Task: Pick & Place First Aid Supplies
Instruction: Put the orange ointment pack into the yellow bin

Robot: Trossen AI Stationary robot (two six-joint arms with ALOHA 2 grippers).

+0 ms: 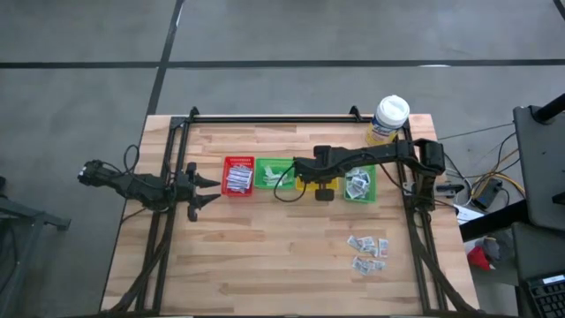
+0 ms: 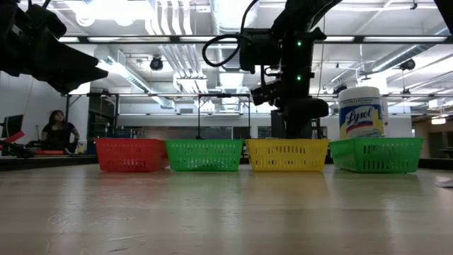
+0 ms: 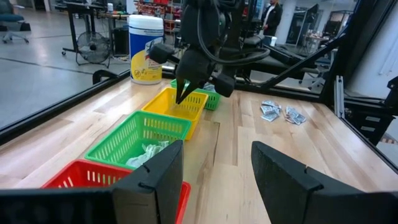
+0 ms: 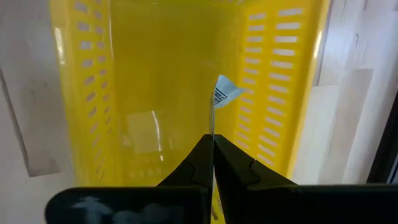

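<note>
Now the right gripper (image 4: 212, 142) hangs over the yellow tray (image 4: 273, 93), its fingers pinched tight on a thin packet (image 4: 221, 93) seen edge-on, a printed corner sticking out past the tips. On the table (image 1: 265, 265), four trays sit in a row: red tray (image 1: 238, 175) with white strips, green tray (image 1: 274, 172) with some packets, the yellow one, then a second green tray (image 1: 359, 185) with sachets. Loose packets (image 1: 368, 252) lie in two close clusters, nearer the front right. A tub (image 1: 389, 119) stands behind the row. The left gripper (image 1: 207, 189) waits beside the red tray, fingers partly open and empty.
</note>
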